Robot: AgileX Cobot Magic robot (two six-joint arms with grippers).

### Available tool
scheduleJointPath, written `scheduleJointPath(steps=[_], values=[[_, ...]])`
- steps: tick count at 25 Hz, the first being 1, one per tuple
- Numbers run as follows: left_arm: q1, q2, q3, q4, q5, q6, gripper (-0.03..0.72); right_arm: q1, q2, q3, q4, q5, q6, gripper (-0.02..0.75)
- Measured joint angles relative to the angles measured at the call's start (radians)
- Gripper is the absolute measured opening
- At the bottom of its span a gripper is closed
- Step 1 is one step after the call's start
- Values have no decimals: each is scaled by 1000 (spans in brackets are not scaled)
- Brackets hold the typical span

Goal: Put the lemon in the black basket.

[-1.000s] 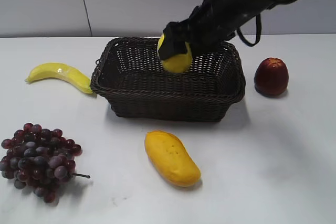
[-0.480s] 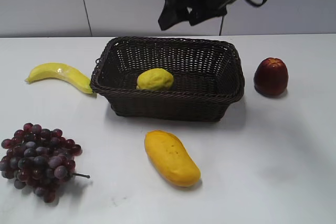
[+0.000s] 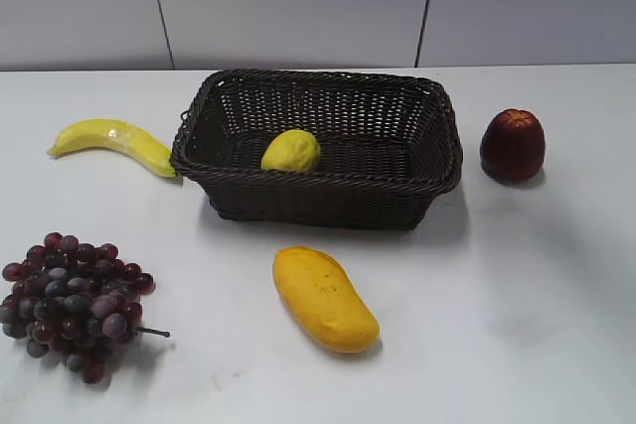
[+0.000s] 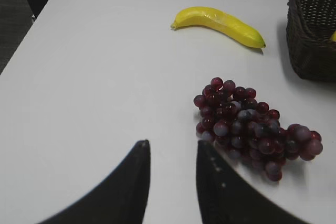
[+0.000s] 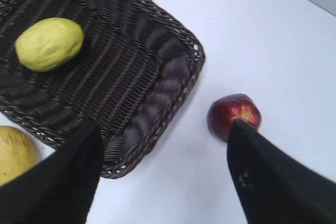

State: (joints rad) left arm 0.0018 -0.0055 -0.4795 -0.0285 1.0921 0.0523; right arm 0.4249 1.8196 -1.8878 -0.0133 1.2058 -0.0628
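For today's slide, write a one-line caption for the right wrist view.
Open fingers hang above the basket with the lemon lying inside and an apple on the table beside it.

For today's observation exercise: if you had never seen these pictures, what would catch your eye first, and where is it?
First the black basket at the middle of the table, with the lemon lying inside near its left front. Next the bright fruit around it: a mango in front, a banana to its left, dark grapes at front left and a red apple to its right.
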Motion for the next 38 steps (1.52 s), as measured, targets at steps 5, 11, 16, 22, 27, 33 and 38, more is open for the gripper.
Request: scheduleJointPath(steps=[5, 11, 16, 22, 27, 33, 38], values=[[0, 0, 0, 0, 0, 0, 238, -7, -91, 115, -35, 1, 26, 589], [0, 0, 0, 0, 0, 0, 239, -7, -302, 470, -12, 0, 54, 589], [0, 0, 0, 0, 0, 0, 237, -7, -543, 816, 46, 2, 63, 589], [0, 0, 0, 0, 0, 0, 235, -7, -911, 1104, 79, 7, 63, 589], [0, 0, 0, 0, 0, 0, 232, -7, -1258, 1212, 81, -9, 63, 589], [0, 0, 0, 0, 0, 0, 232, -7, -1595, 1306, 81, -91, 63, 588], [0, 0, 0, 0, 0, 0, 232, -7, -1727, 1386, 81, -135, 63, 588]])
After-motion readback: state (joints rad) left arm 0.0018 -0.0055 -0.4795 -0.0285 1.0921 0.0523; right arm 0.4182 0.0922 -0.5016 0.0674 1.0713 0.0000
